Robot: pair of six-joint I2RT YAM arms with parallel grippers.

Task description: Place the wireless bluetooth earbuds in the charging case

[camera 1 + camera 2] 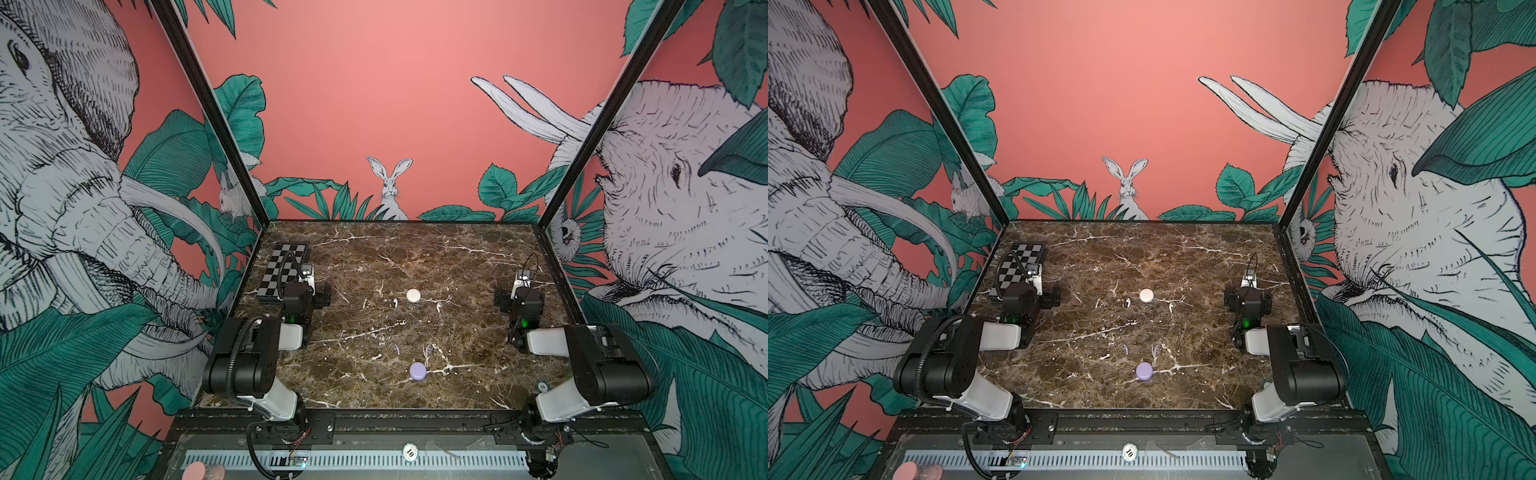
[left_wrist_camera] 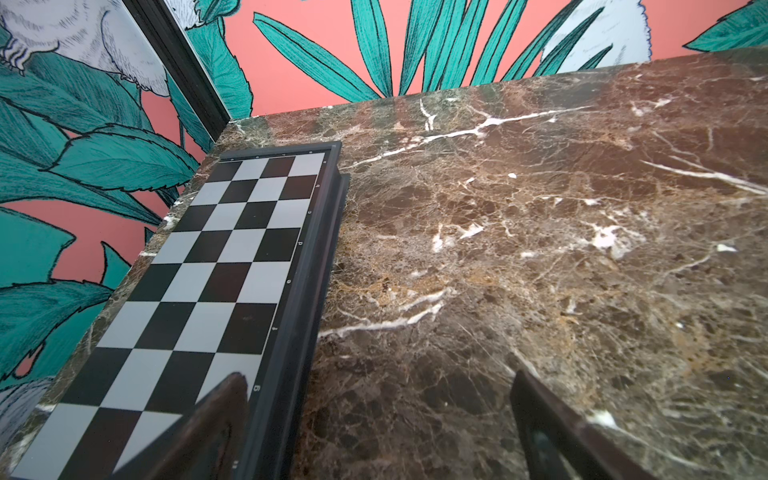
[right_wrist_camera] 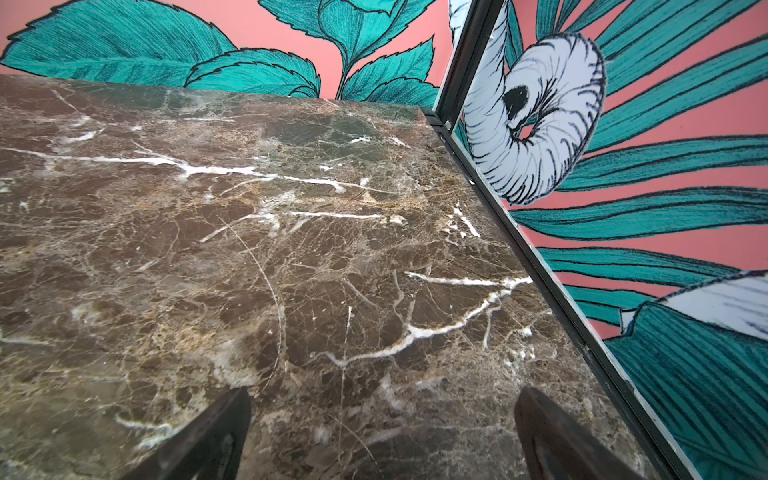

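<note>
Both top views show a round white charging case (image 1: 413, 295) (image 1: 1146, 295) at mid-table, with a white earbud (image 1: 395, 303) to its left and another (image 1: 438, 306) to its right. Nearer the front lies a round lilac charging case (image 1: 417, 371) (image 1: 1144, 371); two lilac earbuds (image 1: 397, 349) (image 1: 427, 351) lie just behind it. My left gripper (image 1: 309, 278) (image 2: 380, 399) hovers open at the left, over the chessboard's edge. At the far right my right gripper (image 3: 382, 403) (image 1: 523, 279) is open above bare marble. Neither wrist view shows cases or earbuds.
A folded chessboard (image 1: 282, 266) (image 2: 216, 266) lies at the back left of the brown marble table (image 1: 374, 249). Black frame posts and patterned walls close in the left, right and back sides. A round "10" tag (image 1: 409, 452) sits on the front rail.
</note>
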